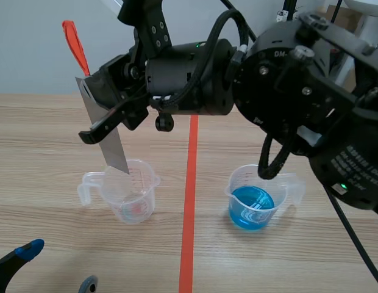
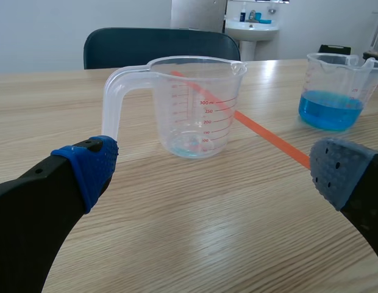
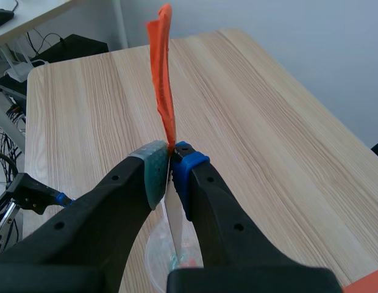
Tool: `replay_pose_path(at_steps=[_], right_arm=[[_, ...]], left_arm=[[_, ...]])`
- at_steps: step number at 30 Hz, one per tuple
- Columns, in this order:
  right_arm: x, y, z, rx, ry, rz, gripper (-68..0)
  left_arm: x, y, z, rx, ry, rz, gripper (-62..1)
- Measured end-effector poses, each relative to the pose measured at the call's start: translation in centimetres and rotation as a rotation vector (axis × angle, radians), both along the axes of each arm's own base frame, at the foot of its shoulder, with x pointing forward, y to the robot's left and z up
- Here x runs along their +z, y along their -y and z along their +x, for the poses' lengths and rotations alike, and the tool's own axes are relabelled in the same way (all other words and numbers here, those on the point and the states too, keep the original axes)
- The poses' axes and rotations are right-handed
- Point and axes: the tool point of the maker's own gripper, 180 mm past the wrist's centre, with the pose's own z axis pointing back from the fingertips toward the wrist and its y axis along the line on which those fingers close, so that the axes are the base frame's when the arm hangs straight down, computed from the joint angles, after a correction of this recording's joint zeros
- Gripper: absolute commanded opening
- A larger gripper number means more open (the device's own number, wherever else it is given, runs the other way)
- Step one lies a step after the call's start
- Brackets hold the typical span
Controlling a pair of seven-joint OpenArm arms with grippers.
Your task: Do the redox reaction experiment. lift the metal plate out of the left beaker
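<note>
Metal plate (image 1: 106, 131): tilted, clamped in right pincer (image 3: 171, 168), tip at mouth of left beaker (image 1: 131, 195).
Left beaker: faint residue.
Right beaker (image 1: 253, 201): blue liquid.
Left pincer (image 2: 214, 171): wide open, empty.

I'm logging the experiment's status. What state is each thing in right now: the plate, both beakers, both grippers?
left beaker: upright, nearly empty.
metal plate: gripped, tilted, lower end about level with the left beaker's rim.
right beaker: upright, partly filled with blue liquid.
left gripper: open, holding nothing.
right gripper: shut on the metal plate.
</note>
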Motion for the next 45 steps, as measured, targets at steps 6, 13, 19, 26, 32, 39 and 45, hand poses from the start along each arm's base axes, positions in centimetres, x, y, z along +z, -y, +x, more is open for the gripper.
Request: replay_pose_path(at_steps=[6,13,19,26,32,39,45], right_arm=[[1.1,1.1,0.6,0.016,-0.049,0.025,-66.9],[2.8,1.8,1.2,0.041,-0.081,0.051,-66.9],[3.8,1.7,1.5,0.053,-0.074,0.051,-66.9],[3.6,1.7,1.3,0.060,-0.092,0.047,-66.9],[3.6,1.7,1.3,0.060,-0.092,0.046,-66.9],[3.5,1.7,1.3,0.060,-0.095,0.039,-66.9],[3.5,1.7,1.3,0.060,-0.095,0.040,-66.9]], left_arm=[[0.0,0.0,0.0,0.000,0.000,0.000,1.4],[0.0,0.0,0.0,0.000,0.000,0.000,1.4],[0.0,0.0,0.0,0.000,0.000,0.000,1.4],[0.0,0.0,0.0,0.000,0.000,0.000,1.4],[0.0,0.0,0.0,0.000,0.000,0.000,1.4],[0.0,0.0,0.0,0.000,0.000,0.000,1.4],[0.0,0.0,0.0,0.000,0.000,0.000,1.4]])
